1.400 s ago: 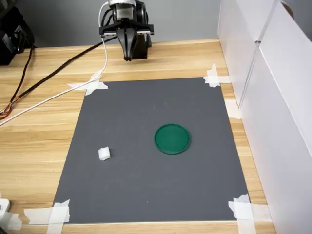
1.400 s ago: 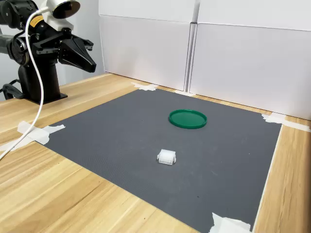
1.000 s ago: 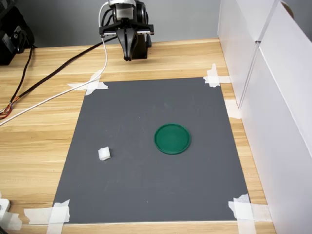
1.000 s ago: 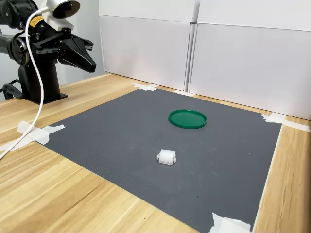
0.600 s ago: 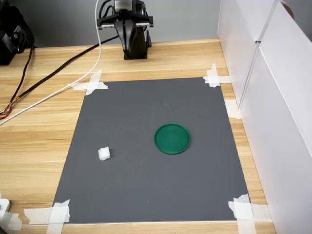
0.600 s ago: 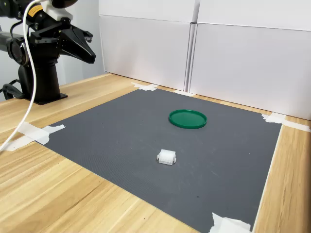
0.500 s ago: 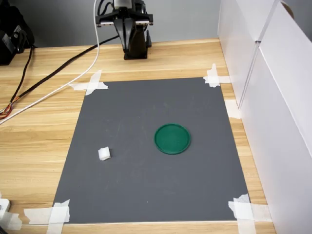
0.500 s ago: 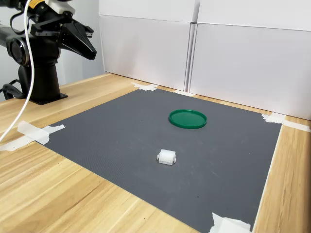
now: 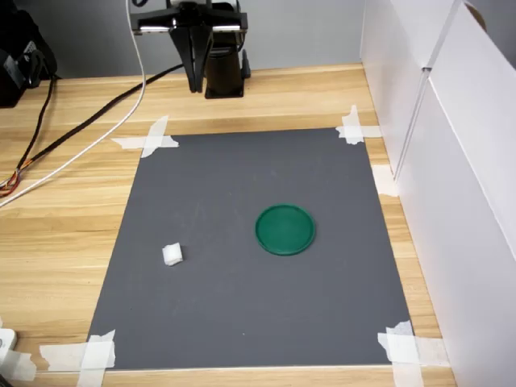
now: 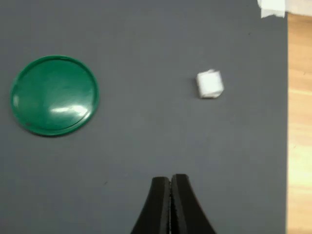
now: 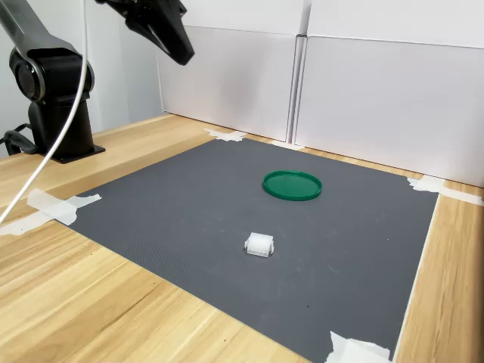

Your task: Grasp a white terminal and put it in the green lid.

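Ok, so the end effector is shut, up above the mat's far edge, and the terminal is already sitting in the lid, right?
Not quite. The terminal lies on the bare mat, well apart from the empty lid, as the first exterior view shows. The end effector is shut.

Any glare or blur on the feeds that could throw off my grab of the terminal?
Wrist view: a soft glare patch sits on the green lid; the white terminal looks slightly soft-edged, and the pincer is closed. First exterior view: even light, terminal small but distinct. Second exterior view: sharp, with only a faint shadow under the terminal.
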`<act>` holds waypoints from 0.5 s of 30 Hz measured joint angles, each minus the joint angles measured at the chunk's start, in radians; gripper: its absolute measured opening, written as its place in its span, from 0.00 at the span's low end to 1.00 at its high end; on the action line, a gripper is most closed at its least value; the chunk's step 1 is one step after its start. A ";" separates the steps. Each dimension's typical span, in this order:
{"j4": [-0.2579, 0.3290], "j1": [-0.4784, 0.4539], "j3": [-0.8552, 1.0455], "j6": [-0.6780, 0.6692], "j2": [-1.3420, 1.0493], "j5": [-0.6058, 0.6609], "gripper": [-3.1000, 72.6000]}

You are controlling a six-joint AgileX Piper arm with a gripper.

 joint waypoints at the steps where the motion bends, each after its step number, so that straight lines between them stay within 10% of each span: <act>1: -0.015 0.000 -0.034 -0.001 0.032 0.013 0.01; 15: -0.109 -0.089 -0.341 -0.021 0.402 0.167 0.01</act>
